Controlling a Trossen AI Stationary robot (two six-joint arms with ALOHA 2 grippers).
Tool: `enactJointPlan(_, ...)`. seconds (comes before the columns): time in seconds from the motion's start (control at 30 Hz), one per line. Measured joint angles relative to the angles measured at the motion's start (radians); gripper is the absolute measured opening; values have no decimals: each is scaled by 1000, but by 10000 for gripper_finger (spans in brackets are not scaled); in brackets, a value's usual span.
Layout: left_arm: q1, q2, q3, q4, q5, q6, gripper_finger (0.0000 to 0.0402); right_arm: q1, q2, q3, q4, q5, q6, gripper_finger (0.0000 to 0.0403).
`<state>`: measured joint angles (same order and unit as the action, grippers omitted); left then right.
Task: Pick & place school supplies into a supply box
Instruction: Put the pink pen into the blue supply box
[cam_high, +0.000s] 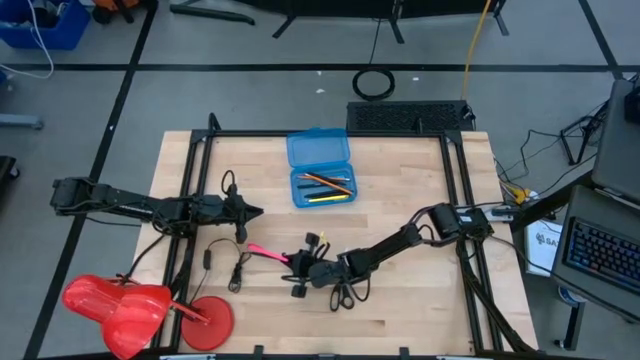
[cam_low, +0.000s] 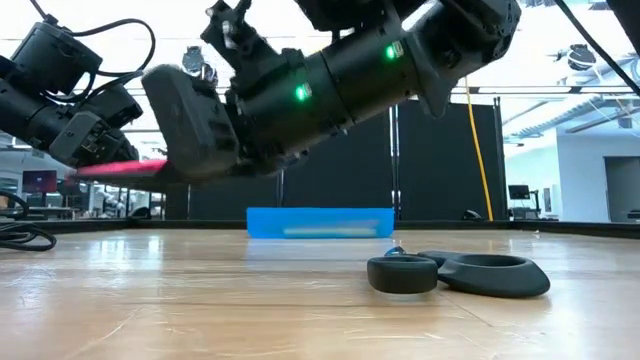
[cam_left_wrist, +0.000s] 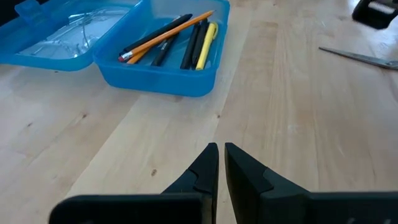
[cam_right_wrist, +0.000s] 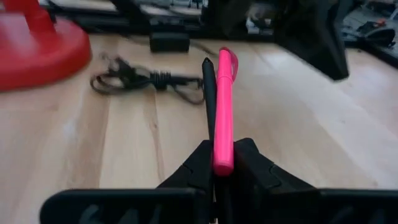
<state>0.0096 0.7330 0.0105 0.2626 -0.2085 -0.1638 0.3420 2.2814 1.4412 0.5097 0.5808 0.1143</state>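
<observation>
Jaws on your right gripper (cam_right_wrist: 214, 163) are clamped on a pink pen (cam_right_wrist: 223, 112), which sticks straight out ahead of the fingertips with its clip end farthest from them; a slim black pen (cam_right_wrist: 208, 93) runs alongside it, touching it, though you cannot tell whether that one is also pinched. From above, the right gripper (cam_high: 300, 263) sits near the middle of the table (cam_high: 420, 310), with the pink pen (cam_high: 265, 252) pointing away from it toward the left arm. In the low view the pen (cam_low: 120, 168) is held level, clear above the wood. Just behind those jaws, on the wrist side, the scissors (cam_high: 343, 293) lie flat on the table, black handles (cam_low: 460, 274) resting on the wood. Ahead of the jaws and off to one side lies a black cable (cam_right_wrist: 149, 81), with a red object (cam_right_wrist: 37, 43) beyond it. Your left gripper (cam_left_wrist: 221, 163) waits with its jaws together, nothing between them, hovering over bare wood. Ahead of its tips, well apart, the blue box (cam_left_wrist: 168, 62) stands open with its lid laid flat beside it; inside you can see pencils (cam_left_wrist: 161, 38), black pens and a yellow pen (cam_left_wrist: 207, 45). From above, the box (cam_high: 319, 168) lies toward the far edge, well apart from both grippers.
</observation>
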Motion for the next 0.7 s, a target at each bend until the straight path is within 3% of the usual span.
enactJointPlan(0.7, 0, 0, 0, -5, 0, 0, 31, 13, -81, 0, -237, 183, -40, 31)
